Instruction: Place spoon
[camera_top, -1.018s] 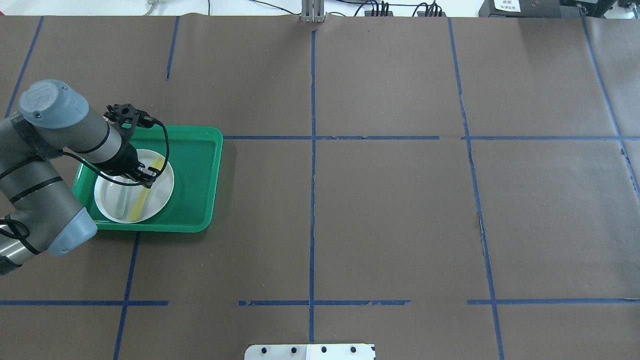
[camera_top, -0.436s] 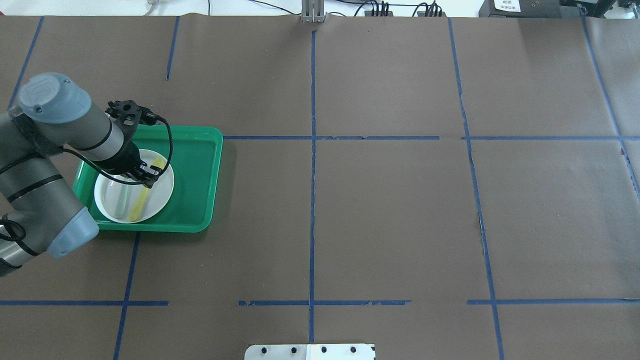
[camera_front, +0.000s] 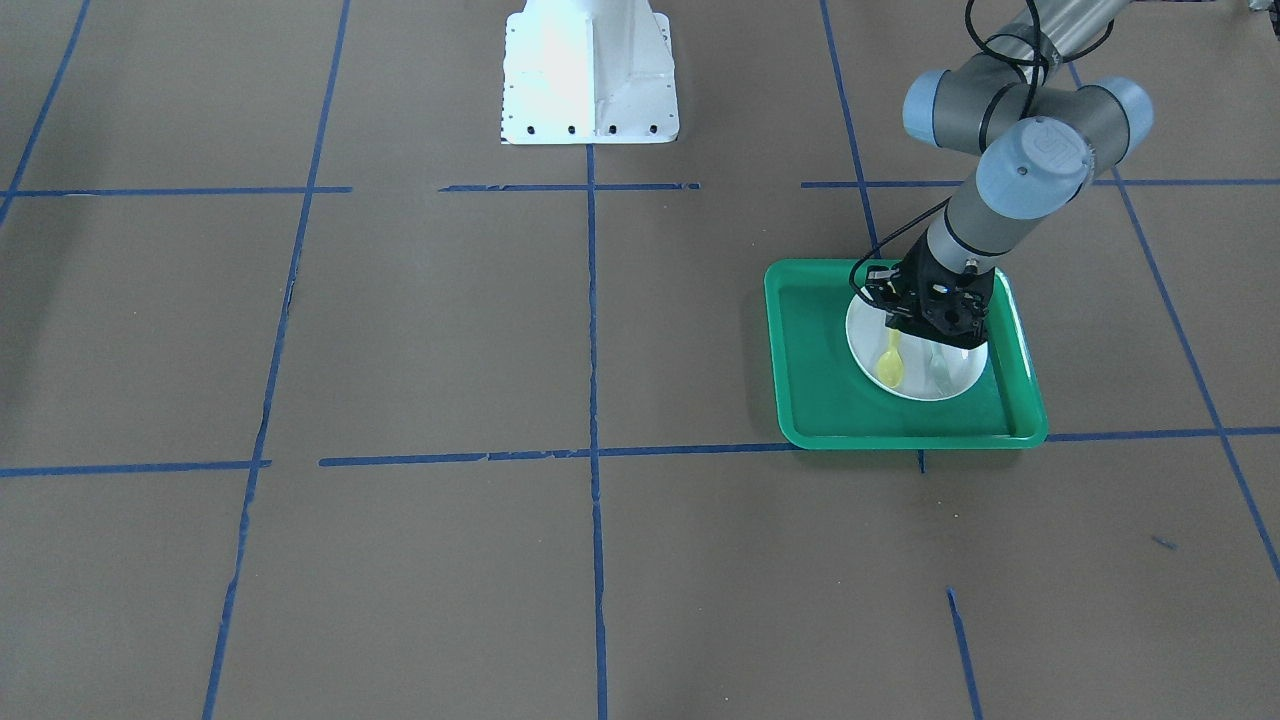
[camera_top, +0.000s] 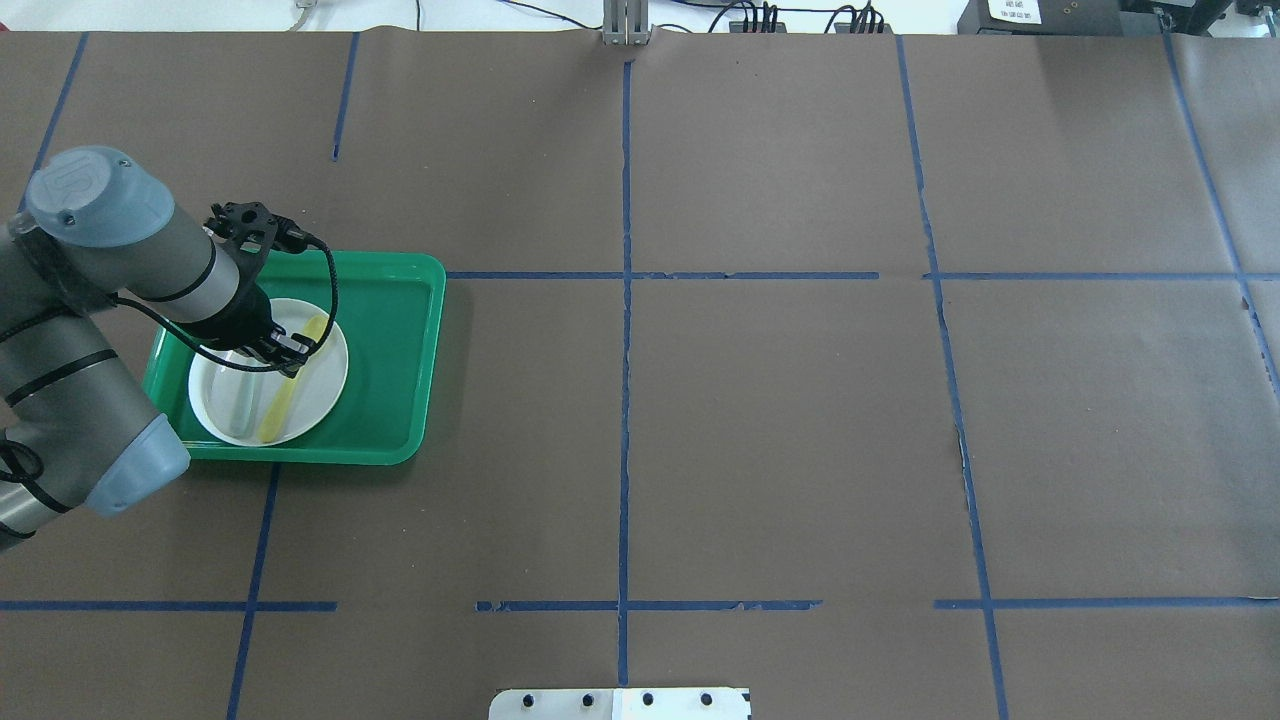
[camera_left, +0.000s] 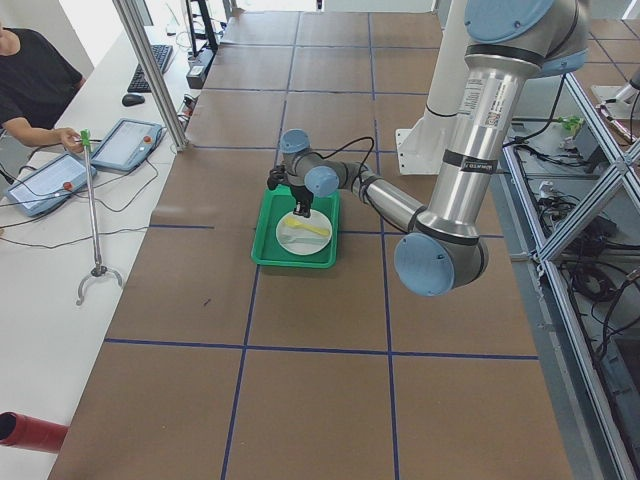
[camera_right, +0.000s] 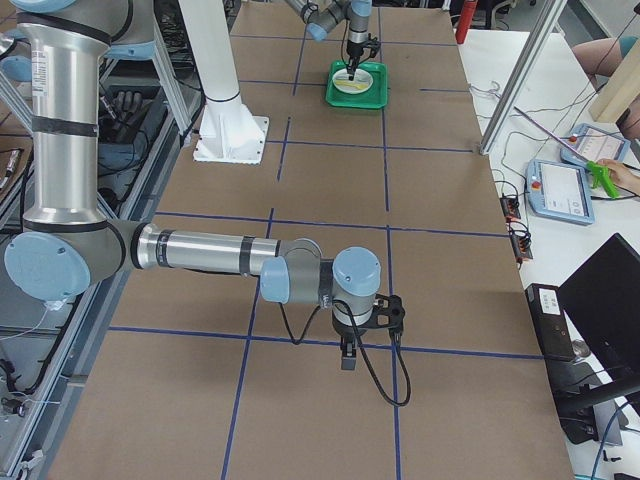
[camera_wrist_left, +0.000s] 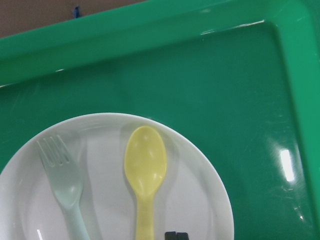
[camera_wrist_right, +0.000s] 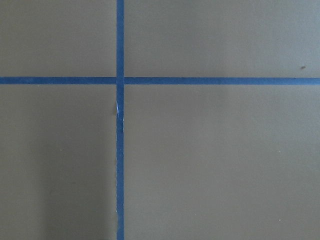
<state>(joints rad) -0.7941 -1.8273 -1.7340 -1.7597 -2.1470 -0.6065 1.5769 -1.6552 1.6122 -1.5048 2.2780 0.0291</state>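
The pale-yellow spoon lies flat on the white plate, bowl toward the tray's far rim, beside a pale grey-green fork. The plate sits in the green tray. My left gripper hovers low over the spoon's handle. In the left wrist view its dark fingertips stand close together just right of the handle, holding nothing. From the front, spoon and fork lie below the gripper. My right gripper shows only in the exterior right view, so I cannot tell its state.
The tray has raised rims around the plate. The robot's white base plate stands midway along the table's edge. Brown paper with blue tape lines covers the table. The right wrist view shows only paper and tape.
My left arm and gripper have barely moved over the plate. The spoon and fork have stayed where they lay.
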